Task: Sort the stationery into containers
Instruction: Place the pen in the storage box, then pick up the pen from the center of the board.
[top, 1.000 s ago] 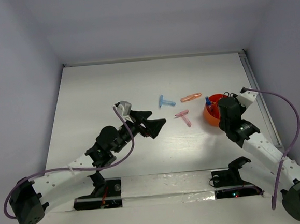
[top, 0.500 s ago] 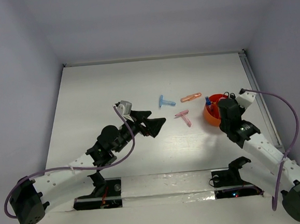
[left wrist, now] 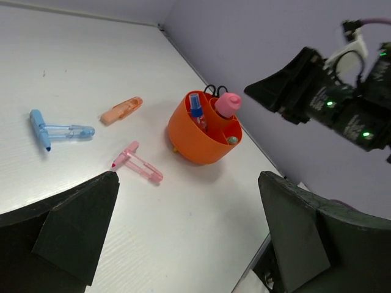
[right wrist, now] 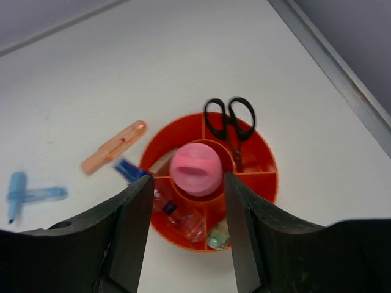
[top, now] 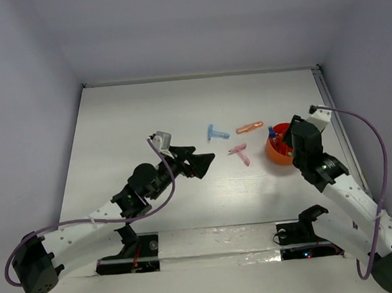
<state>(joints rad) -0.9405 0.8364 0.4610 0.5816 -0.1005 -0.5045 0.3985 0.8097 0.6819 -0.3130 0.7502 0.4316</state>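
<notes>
One orange bowl (right wrist: 269,177) is seen at the right side of the white table (top: 145,110), divided into a round central well and outer sectors. At least five items are held in it. One pink tube (right wrist: 195,170) is stood upright in the central well, its long axis vertical and its round end turned up. One pair of scissors (right wrist: 229,119) is set in a far sector, black handle loops up and blades down. One clear-blue piece (right wrist: 174,207) is leaned in the left sector, its blue cap raised over the rim and pointed up and to the left. One pale green stick (right wrist: 218,239) is lodged in a near sector; only its end is shown.

Three pieces are left on the table to the bowl's left, all lying flat and apart from one another. The one light blue T-shaped piece (top: 217,132) is laid with its crossbar at the left and its stem pointing right. The one peach capped piece (top: 249,126) is laid with its long axis left to right, nearest the bowl. The one pink T-shaped piece (top: 239,153) is placed nearer the arms, its stem angled toward the near edge.

The right gripper (right wrist: 188,178) is poised above the bowl, jaws parted to either side of the tube's top, and nothing is gripped. The left gripper (left wrist: 188,177) is held over bare table left of the pieces, spread wide and empty.
</notes>
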